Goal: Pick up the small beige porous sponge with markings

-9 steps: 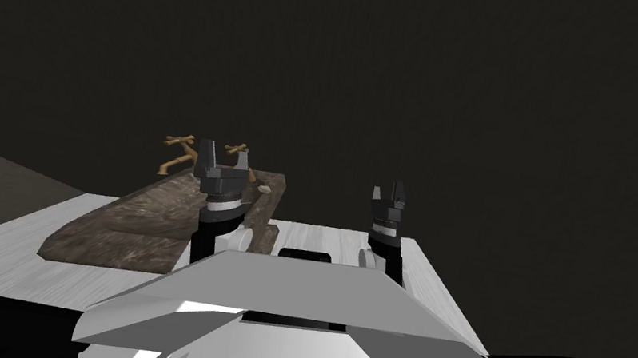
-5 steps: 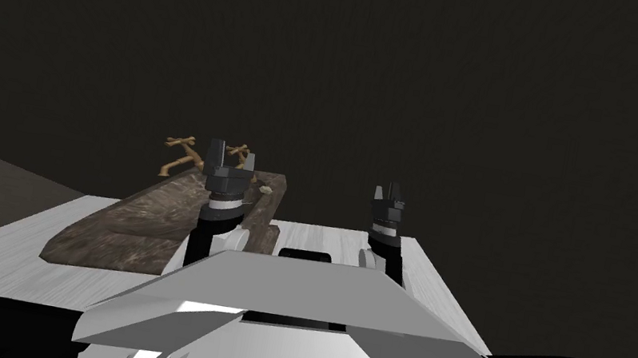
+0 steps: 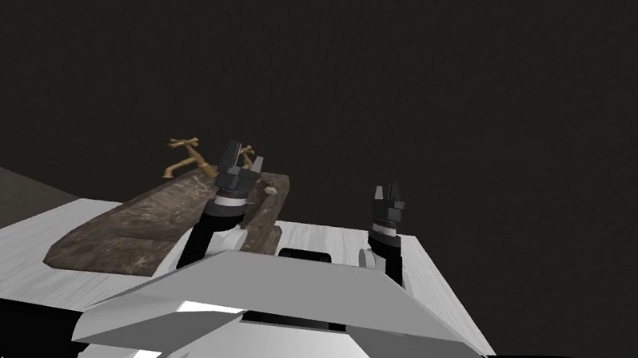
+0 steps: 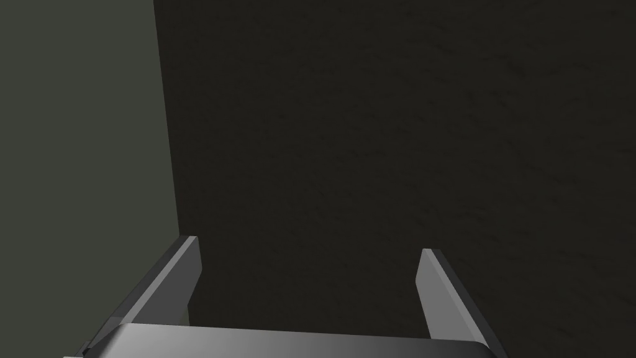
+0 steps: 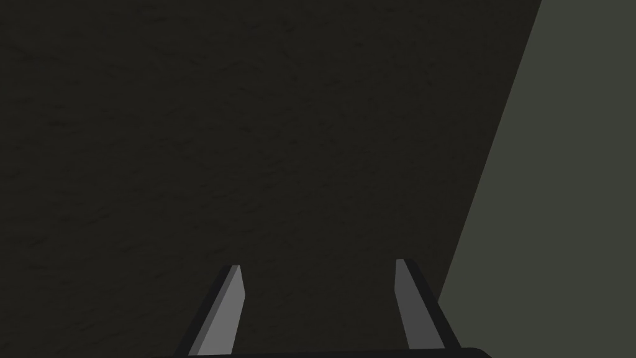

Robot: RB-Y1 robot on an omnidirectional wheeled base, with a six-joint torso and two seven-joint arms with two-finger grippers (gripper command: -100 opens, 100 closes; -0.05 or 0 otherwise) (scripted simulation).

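Sink (image 3: pixel 131 226) set into counter (image 3: pixel 5 254), left of its middle. Faucet (image 3: pixel 187 156) behind sink, at its far edge. Sponge (image 3: pixel 270 190) on sink's far right rim, right of faucet. Left gripper (image 3: pixel 241 159) over sink's far end, just left of sponge. Right gripper (image 3: pixel 390 192) right of sink, well apart, over counter.

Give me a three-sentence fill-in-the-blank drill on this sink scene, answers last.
The sponge lies just ____ of the left gripper. The right gripper, above the counter, has its jaws ____. The tap stands at the sink's ____ end.
Missing: right; open; far.
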